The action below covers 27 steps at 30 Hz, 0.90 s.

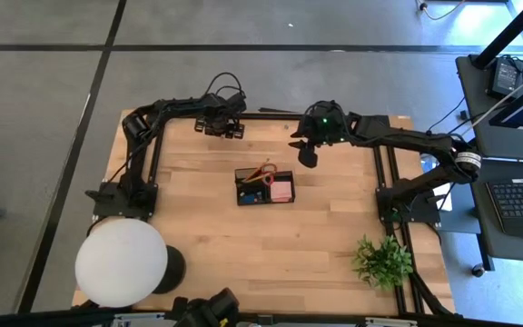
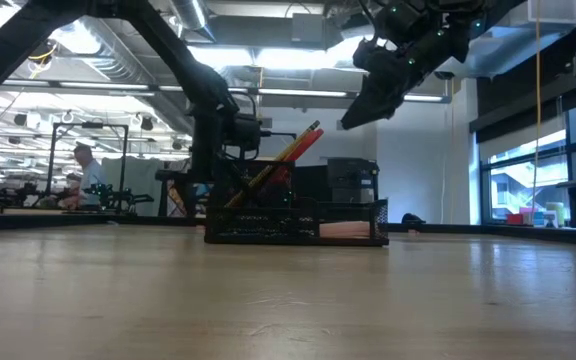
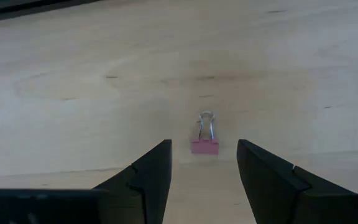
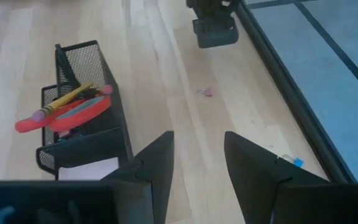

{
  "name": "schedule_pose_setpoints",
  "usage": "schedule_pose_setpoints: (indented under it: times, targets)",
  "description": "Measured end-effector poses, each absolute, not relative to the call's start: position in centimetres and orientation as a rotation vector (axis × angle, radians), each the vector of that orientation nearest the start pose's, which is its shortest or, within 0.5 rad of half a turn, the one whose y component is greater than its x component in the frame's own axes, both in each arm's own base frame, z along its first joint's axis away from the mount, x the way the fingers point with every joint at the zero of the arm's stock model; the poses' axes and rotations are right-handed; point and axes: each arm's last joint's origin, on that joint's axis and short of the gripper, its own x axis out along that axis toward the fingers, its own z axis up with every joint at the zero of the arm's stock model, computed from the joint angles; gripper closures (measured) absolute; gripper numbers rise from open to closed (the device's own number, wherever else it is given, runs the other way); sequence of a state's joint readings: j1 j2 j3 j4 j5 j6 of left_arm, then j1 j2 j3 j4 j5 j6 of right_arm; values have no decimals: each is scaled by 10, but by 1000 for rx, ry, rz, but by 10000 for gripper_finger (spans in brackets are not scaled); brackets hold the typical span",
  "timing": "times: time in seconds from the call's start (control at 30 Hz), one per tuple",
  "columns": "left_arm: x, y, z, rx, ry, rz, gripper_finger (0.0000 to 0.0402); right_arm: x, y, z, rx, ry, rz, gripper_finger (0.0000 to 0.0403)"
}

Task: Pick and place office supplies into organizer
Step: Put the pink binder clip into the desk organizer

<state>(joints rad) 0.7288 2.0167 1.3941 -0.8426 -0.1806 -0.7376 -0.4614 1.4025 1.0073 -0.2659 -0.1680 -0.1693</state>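
The small black wire-mesh organizer (image 1: 263, 185) sits near the middle of the pale wooden counter (image 1: 316, 236), divided into compartments. From its taller compartment the red-handled scissors (image 4: 64, 116) lean out with a yellow wooden pencil (image 4: 67, 99) that has a pink eraser tip, and a pink square sticky-note block (image 1: 281, 190) lies flat in the low compartment on the side nearer the small green plant (image 1: 382, 260). A tiny blue piece (image 1: 254, 193) shows inside the organizer beside the notes. Still outside it, toward the counter's far edge from the organizer, a small pink binder clip (image 3: 204, 142) with silver wire handles lies on the bare wood — directly in front of the left claw (image 3: 204, 174), whose two dark fingers stand wide apart and grip nothing. The right claw (image 4: 196, 163) hangs in the air above the counter, beyond the organizer's far side — its fingers parted and empty. A large white round lamp (image 1: 121, 262) stands at the near corner, well apart from the organizer.
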Motion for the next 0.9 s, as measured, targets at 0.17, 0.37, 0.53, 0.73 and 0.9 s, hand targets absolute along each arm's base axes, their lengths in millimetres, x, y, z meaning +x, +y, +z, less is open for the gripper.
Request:
schedule_pose_setpoints:
  times: [0.17,0.37,0.53,0.73,0.9]
  targets:
    - [279,256,152,-966,1131,1265,227,268,-137,266,53,649,-254,257]
    - [279,256,152,-987,1140,1226,227,267,-139,266,55,648,-261,257]
    - [278,257,152,-988,1139,1231,228,268,-139,267,51,635,-262,257]
    - [278,257,151,-991,1141,1235,247,268,-139,267,51,635,-262,257]
    - [279,258,141,-996,1180,1210,258,268,-139,267,51,636,-262,257]
